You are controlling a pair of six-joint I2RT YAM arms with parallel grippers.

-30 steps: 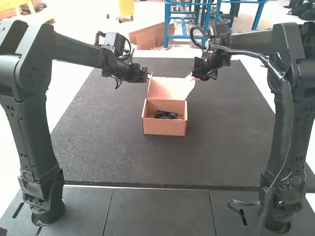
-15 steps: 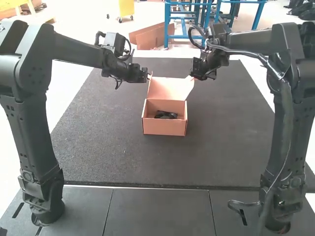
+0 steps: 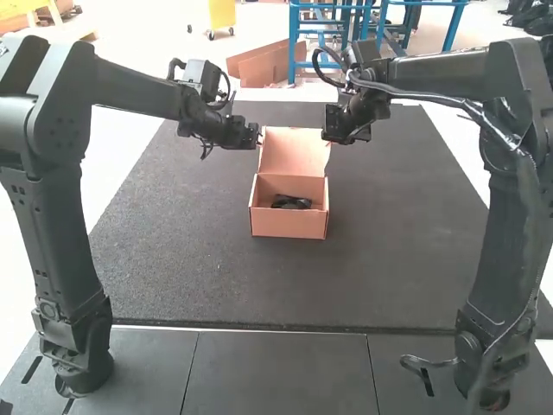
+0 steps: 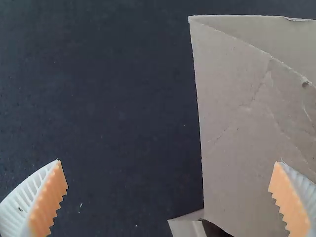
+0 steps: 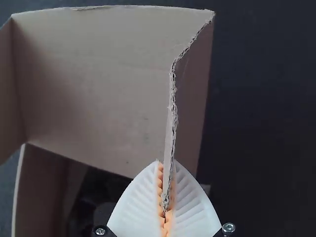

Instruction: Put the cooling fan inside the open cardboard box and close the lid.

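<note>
Cooling fan (image 3: 290, 202): lies inside cardboard box (image 3: 288, 222), frame centre, on black mat (image 3: 155, 225) | lid (image 3: 294, 154): standing upright | right gripper (image 5: 166, 200): clamped on lid's right edge | left gripper (image 3: 251, 136): fingers spread, just left of lid's upper-left corner

We have two dark grey arms, each standing as a tall upright column and then bending forward at the shoulder. Our left arm (image 3: 130, 86) stretches in toward the middle. Its tool (image 3: 251, 136) points inward, and its white ribbed fingers (image 4: 42, 207) with orange pads are spread wide apart, holding nothing. Our right arm (image 3: 449, 65) stretches in from the opposite side at about the same height, its wrist angled downward. Its tool (image 3: 331, 137) has its fingers (image 5: 140, 207) pressed together, pinching the side edge of the cardboard lid (image 5: 98, 74).
</note>
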